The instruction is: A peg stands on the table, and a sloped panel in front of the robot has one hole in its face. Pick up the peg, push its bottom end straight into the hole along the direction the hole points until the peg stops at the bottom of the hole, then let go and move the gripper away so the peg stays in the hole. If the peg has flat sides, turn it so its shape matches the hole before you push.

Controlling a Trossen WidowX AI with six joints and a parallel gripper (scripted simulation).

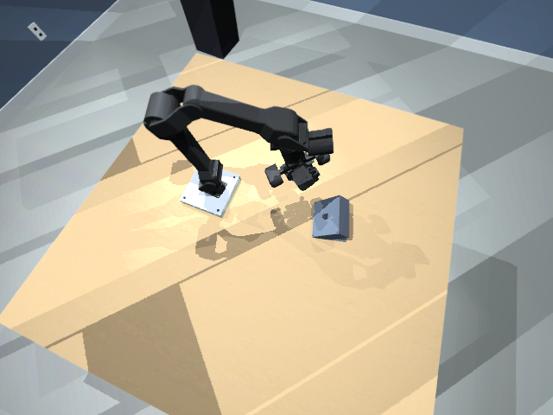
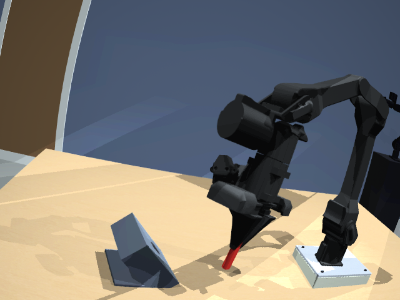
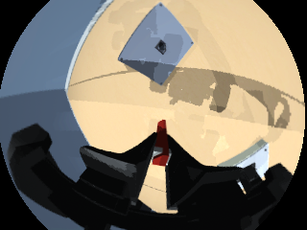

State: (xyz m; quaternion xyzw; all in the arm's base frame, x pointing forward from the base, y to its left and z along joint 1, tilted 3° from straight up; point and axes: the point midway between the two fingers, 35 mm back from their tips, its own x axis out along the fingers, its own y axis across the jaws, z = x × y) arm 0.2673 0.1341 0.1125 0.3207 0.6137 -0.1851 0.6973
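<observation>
A red peg (image 2: 230, 258) (image 3: 162, 136) is held between the fingertips of my gripper (image 2: 236, 247) (image 3: 160, 136), which is shut on it. The peg is tilted, its lower end pointing down toward the panel's side, and it is in the air above the table. In the top view the arm hides the peg. The blue-grey sloped panel (image 1: 330, 228) (image 2: 135, 240) (image 3: 144, 50) stands apart from the peg, and its face is turned toward the arm's side. Its one dark hole (image 1: 325, 216) (image 2: 155, 247) (image 3: 161, 47) is empty. In the wrist view the hole looks angular and lies beyond the peg's tip.
The arm's white base plate (image 1: 230, 189) (image 2: 307, 274) (image 3: 261, 163) is on the wooden table (image 1: 276, 322) (image 2: 80, 180) behind the gripper. A black block (image 1: 212, 31) (image 2: 381, 187) stands behind the base. Shadows of the arm cross the table and the panel.
</observation>
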